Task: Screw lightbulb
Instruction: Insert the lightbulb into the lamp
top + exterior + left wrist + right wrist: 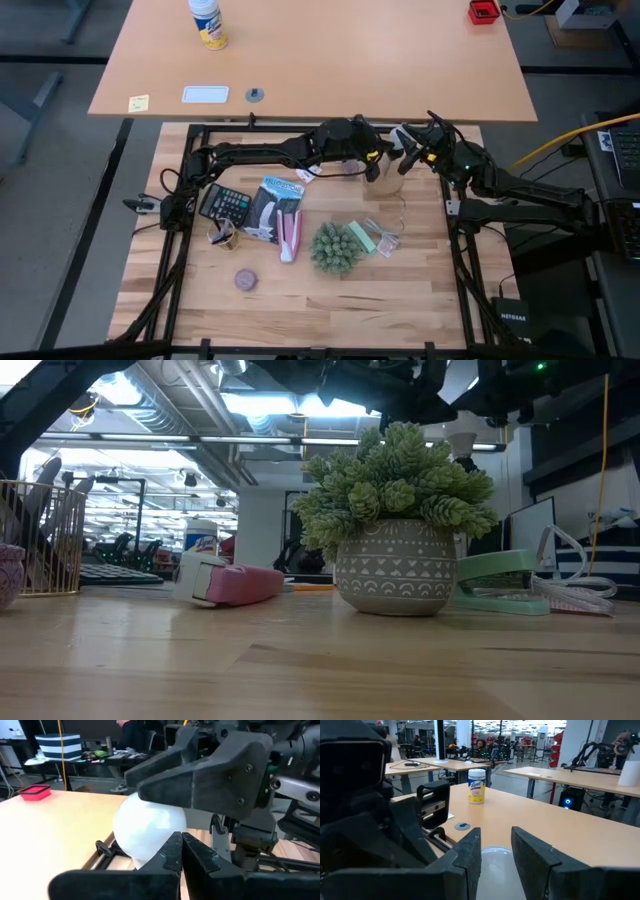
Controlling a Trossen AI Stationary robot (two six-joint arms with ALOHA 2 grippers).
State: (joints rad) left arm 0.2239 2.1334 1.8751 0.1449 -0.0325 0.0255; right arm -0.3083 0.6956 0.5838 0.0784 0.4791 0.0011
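Note:
The lightbulb (145, 827) is a white frosted globe held over the table's far right part. My right gripper (495, 845) is part closed on it, reaching in from the table's right (408, 152). The bulb's screw base is hidden. My left gripper (181, 840) is shut and reaches in from the left (378, 160), its tips right in front of the bulb's glass. A tan wooden base (386, 186) sits on the table just nearer than both grippers. My right gripper pinches the bulb's round glass (494, 865) between its two fingers, one finger (200, 780) lying over the globe. The fingers come in about level from the table's right. The bulb is lifted clear of the table. My left gripper's shut tips stand close against the glass (150, 845); I cannot tell whether they touch it.
A potted green plant (335, 248), a pink and white device (290, 235), a calculator (228, 203), a green dispenser (362, 238) and a small round puck (246, 280) lie on the near half. A wipes canister (208, 22) stands on the farther table.

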